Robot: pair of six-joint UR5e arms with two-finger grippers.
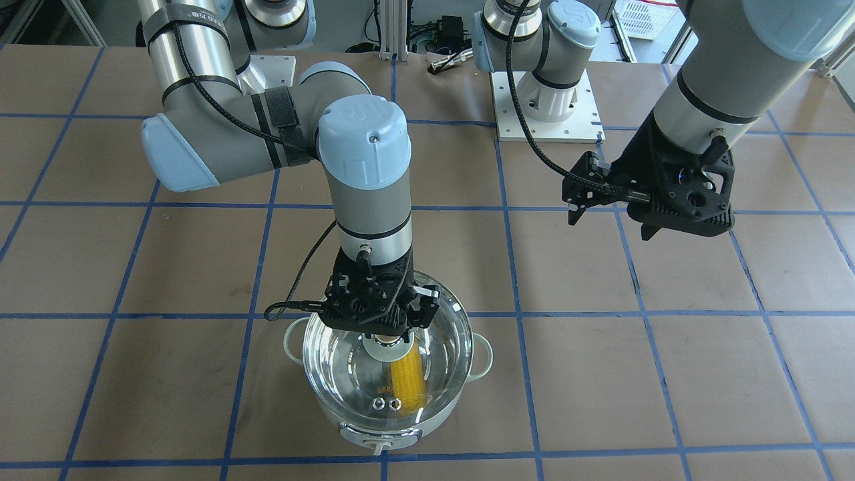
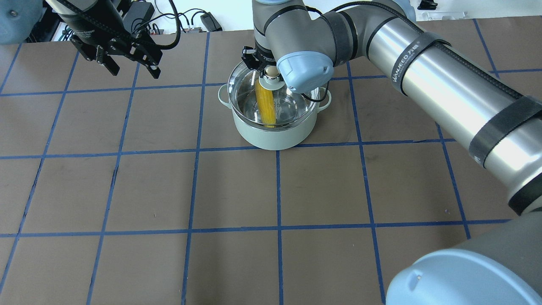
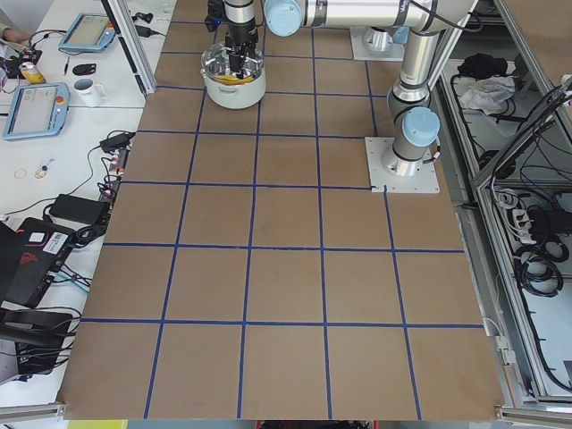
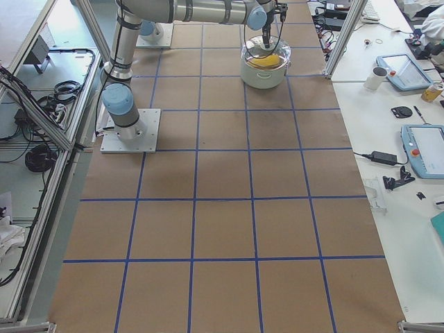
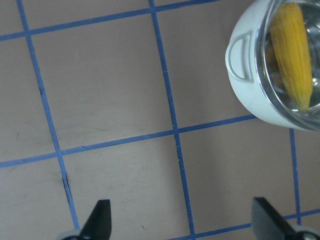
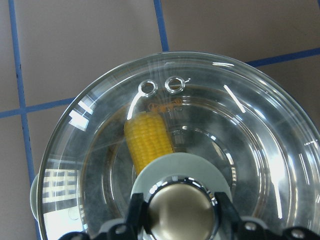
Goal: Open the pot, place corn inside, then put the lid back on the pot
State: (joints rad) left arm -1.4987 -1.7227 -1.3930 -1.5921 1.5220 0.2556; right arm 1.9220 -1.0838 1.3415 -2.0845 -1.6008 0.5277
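The pale mint pot (image 1: 374,427) stands on the table with the yellow corn (image 1: 409,377) lying inside it. The clear glass lid (image 1: 334,354) covers the pot, and I cannot tell whether it rests on the rim or hangs just above it. My right gripper (image 6: 181,215) comes straight down with its fingers (image 6: 137,210) against both sides of the lid's gold-capped knob. Through the glass (image 6: 260,150) I see the corn (image 6: 147,140) and two vent holes. My left gripper (image 5: 182,225) is open and empty, held above the table well to the side of the pot (image 5: 250,95).
The table (image 2: 237,190) is brown with blue tape grid lines. The arm base plates (image 1: 548,110) are at the robot's side. Side benches hold tablets, a mug and cables (image 3: 80,89).
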